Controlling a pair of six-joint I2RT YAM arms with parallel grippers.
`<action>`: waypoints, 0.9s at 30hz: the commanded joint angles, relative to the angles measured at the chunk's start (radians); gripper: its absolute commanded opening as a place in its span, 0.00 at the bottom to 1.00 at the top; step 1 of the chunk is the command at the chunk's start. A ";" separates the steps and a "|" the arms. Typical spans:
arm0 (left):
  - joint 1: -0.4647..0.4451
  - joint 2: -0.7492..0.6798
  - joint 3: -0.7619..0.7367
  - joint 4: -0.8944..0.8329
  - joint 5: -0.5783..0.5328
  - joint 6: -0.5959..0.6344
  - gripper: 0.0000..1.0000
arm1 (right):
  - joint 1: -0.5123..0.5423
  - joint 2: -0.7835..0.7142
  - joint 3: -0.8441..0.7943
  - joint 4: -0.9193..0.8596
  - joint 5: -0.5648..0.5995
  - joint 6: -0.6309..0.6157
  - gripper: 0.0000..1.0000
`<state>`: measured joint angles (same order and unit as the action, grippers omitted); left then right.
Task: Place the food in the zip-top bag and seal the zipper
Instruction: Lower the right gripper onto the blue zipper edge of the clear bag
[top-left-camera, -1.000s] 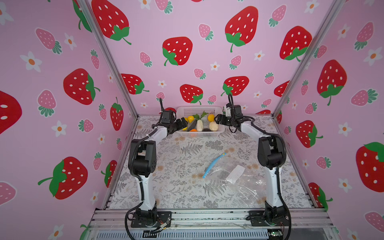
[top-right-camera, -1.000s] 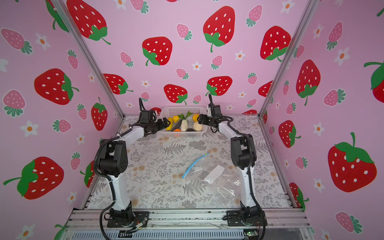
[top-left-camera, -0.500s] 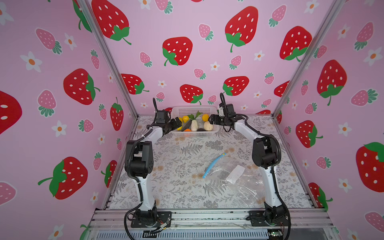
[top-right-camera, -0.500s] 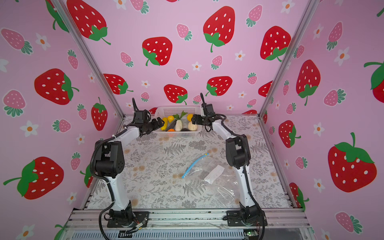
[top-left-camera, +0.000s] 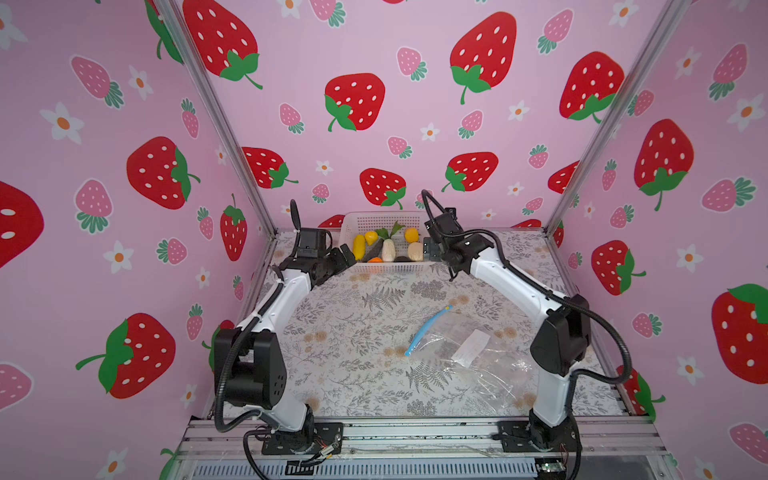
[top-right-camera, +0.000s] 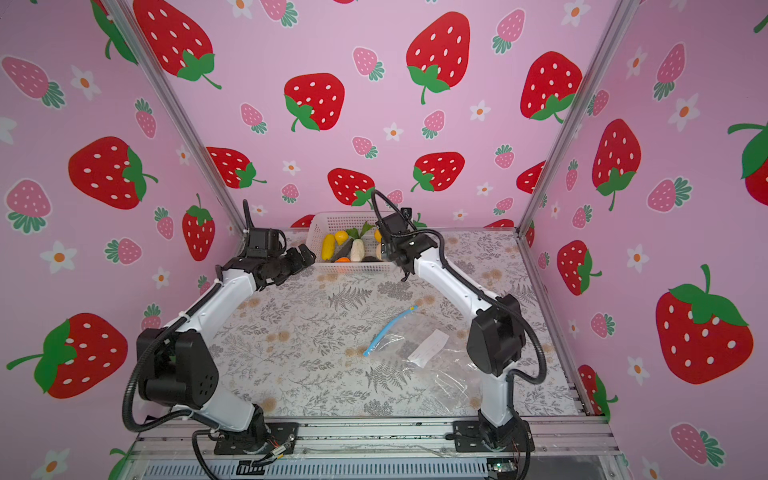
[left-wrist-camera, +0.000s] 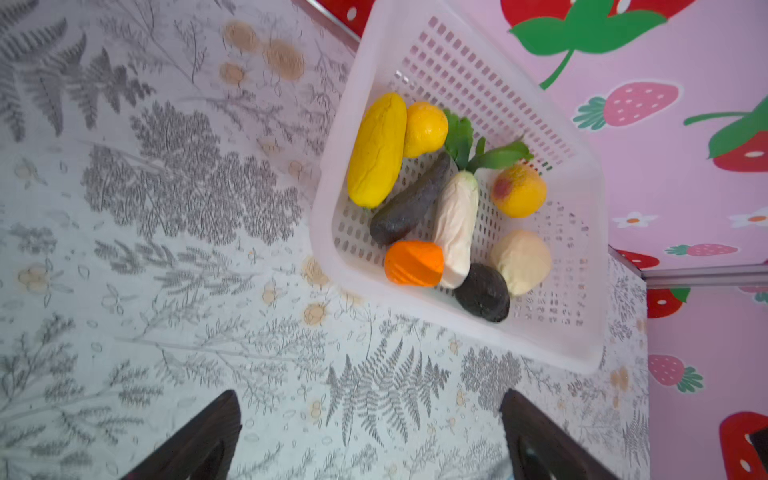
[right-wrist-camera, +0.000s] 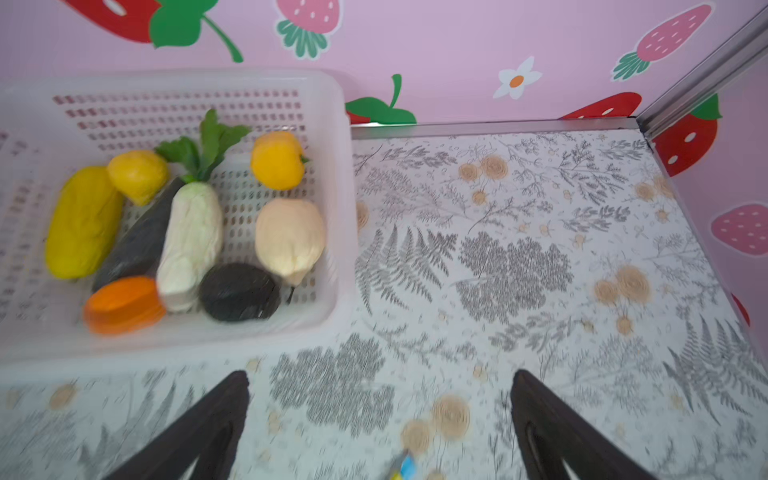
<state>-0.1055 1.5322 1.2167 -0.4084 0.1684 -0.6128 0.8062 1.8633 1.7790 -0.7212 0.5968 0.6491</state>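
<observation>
Eight pieces of food (left-wrist-camera: 453, 224) are heaped in the white basket (left-wrist-camera: 457, 54) at the far edge of the bench (top-left-camera: 353, 332), with the radish (right-wrist-camera: 191, 245) laid lengthwise near to far. The left gripper (top-left-camera: 347, 253) and right gripper (top-left-camera: 429, 249) are poised beside its two ends, fingers (left-wrist-camera: 199, 440) spread and empty. The zip-top bag (top-left-camera: 478, 374) is seen well apart, nearer the right arm.

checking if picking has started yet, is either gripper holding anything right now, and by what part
Nothing is held. The left gripper and right gripper both stand open and empty near the basket; the food lies inside it.
</observation>
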 joint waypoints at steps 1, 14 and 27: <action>-0.011 -0.076 -0.107 -0.101 0.040 -0.055 1.00 | 0.099 -0.021 -0.063 -0.281 0.175 0.275 0.95; -0.002 -0.208 -0.228 -0.166 0.080 -0.002 0.99 | 0.253 0.218 0.016 -0.605 0.026 0.675 0.87; 0.003 -0.233 -0.255 -0.153 0.097 0.007 0.99 | 0.254 0.405 0.117 -0.607 -0.007 0.657 0.78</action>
<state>-0.1081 1.3151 0.9737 -0.5507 0.2481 -0.6060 1.0554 2.2757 1.8927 -1.2831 0.5766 1.2732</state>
